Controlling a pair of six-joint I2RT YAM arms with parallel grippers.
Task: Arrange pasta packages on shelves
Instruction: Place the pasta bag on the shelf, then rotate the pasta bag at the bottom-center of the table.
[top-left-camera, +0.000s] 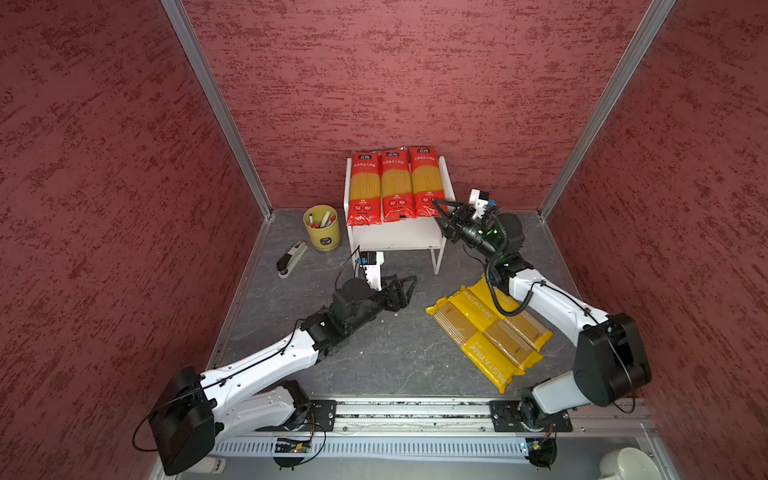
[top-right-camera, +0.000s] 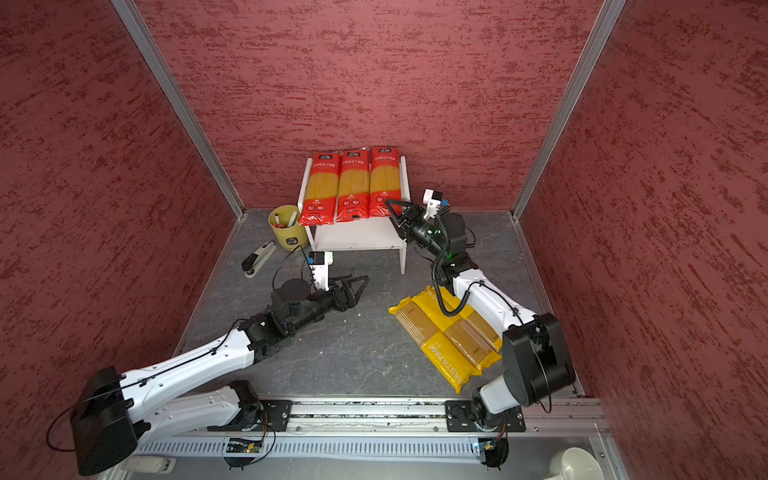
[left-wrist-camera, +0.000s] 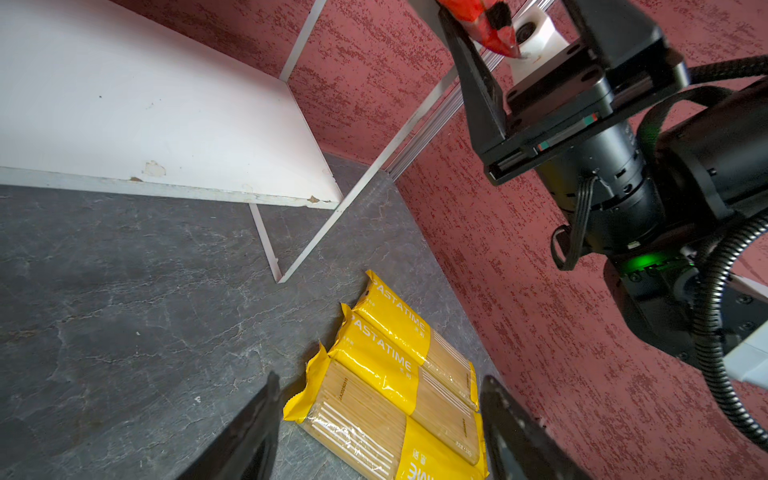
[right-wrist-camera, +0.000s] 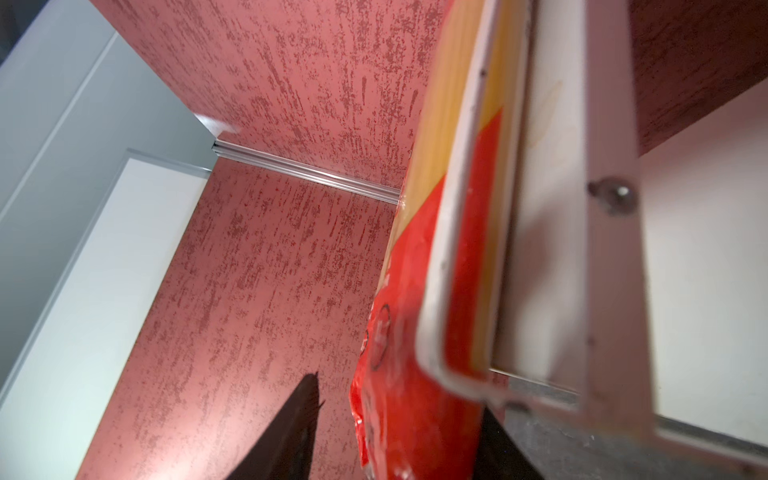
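Observation:
Three red-ended pasta packages (top-left-camera: 397, 185) (top-right-camera: 353, 185) lie side by side on the top board of the white shelves (top-left-camera: 395, 237) (top-right-camera: 357, 237) in both top views. My right gripper (top-left-camera: 438, 212) (top-right-camera: 392, 212) (right-wrist-camera: 399, 399) is at the front end of the rightmost red package (right-wrist-camera: 415, 415). Its jaws stand open around that end, with a gap beside one finger. Three yellow PASTATIME packages (top-left-camera: 486, 332) (top-right-camera: 444, 336) (left-wrist-camera: 395, 374) lie together on the floor at the right. My left gripper (top-left-camera: 409, 291) (top-right-camera: 360, 291) (left-wrist-camera: 379, 376) hangs open and empty in front of the shelves, facing the yellow packages.
A yellow cup of pens (top-left-camera: 321, 227) and a stapler (top-left-camera: 291, 258) sit left of the shelves. Red walls close in the grey floor on three sides. The shelves' lower board is bare. A white mug (top-left-camera: 623, 463) stands beyond the front rail.

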